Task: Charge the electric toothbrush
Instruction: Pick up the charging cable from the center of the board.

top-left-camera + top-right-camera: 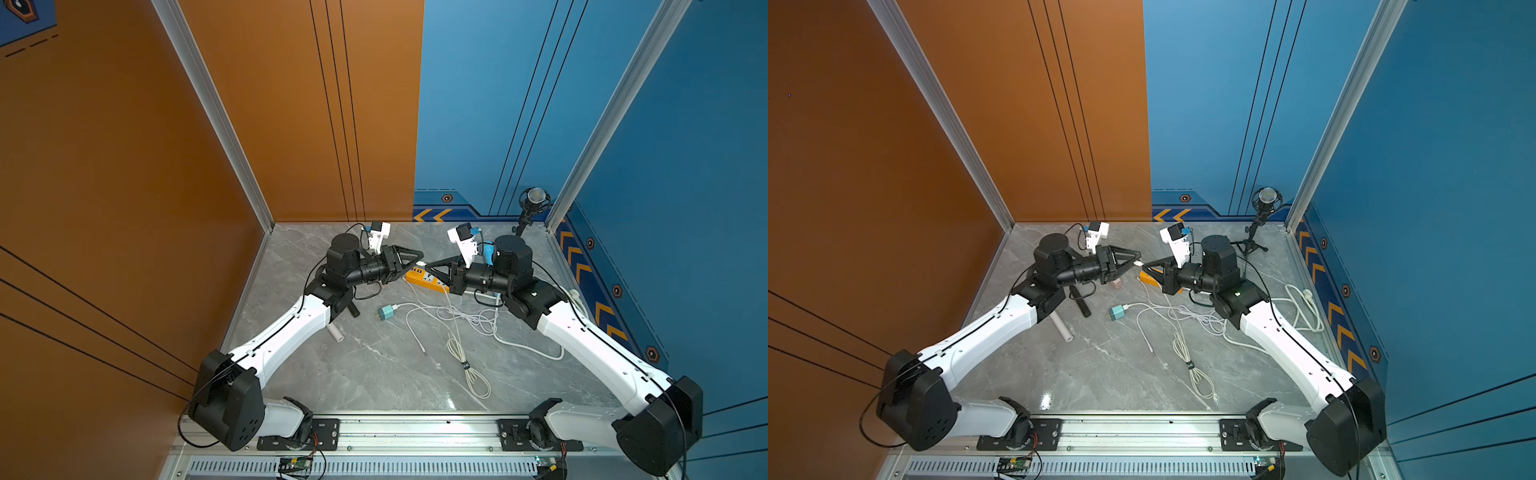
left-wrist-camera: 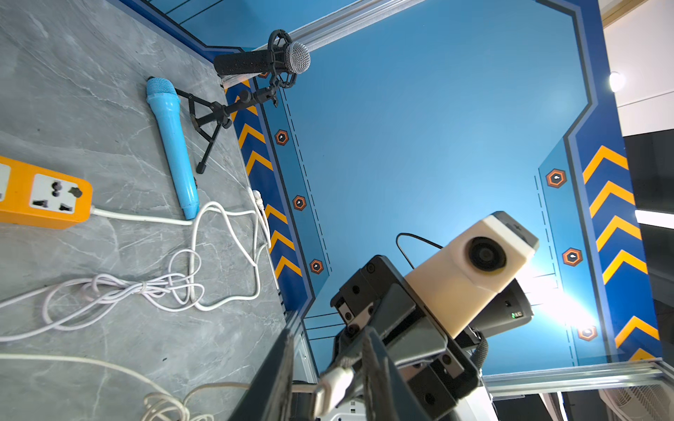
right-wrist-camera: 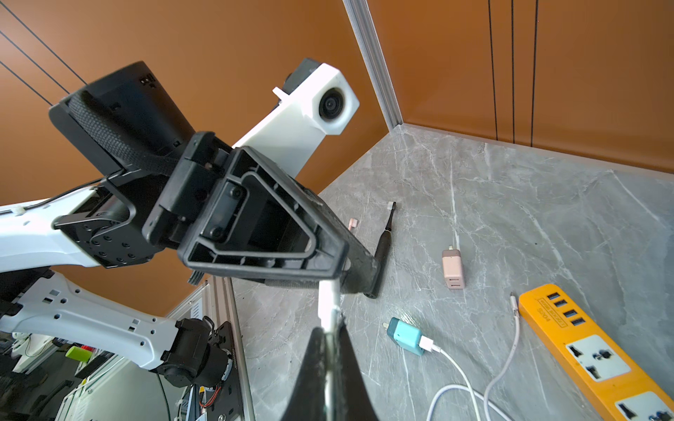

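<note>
Right gripper (image 3: 330, 330) pinches the white cable plug (image 3: 327, 300).
Left gripper (image 2: 328, 335) brackets its other end; I can't tell if it grips.

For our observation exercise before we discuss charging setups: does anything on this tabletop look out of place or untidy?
Yes. A blue microphone lies beside the orange power strip, and it has nothing to do with charging. The white cables nearby sit in a tangled heap with loops crossing, so tracing any single lead looks hard.
</note>
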Tool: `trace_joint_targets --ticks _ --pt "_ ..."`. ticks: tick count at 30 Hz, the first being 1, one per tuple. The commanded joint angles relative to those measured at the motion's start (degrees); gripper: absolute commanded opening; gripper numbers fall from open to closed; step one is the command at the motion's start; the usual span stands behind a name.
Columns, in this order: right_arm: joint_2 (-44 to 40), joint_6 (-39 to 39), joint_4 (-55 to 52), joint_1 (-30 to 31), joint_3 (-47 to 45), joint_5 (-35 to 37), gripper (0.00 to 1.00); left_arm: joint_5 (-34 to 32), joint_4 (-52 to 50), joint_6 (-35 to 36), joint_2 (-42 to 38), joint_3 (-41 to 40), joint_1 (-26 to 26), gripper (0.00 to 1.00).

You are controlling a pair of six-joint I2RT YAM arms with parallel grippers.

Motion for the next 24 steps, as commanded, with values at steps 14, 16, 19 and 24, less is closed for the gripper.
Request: trace_joint_targets --ticks 14,16,19,24 --pt "0.45 18.73 5.16 -0.13 1.27 -0.48 0.24 -0.24 4.40 7.80 -0.72 2.44 0.39 0.00" --pt "0.33 24.33 9.83 -0.74 0.24 -1.17 0.29 -0.15 6.81 8.23 -0.48 2.61 0.40 0.00" --pt "0.88 31.67 15.06 -1.58 -0.41 -1.71 0.33 -0.15 10.57 7.40 -0.15 2.61 0.44 0.00" --pt "3.15 40.82 23.83 -1.60 -1.26 -3.48 0.24 -0.58 13.57 5.72 -0.03 2.84 0.38 0.00"
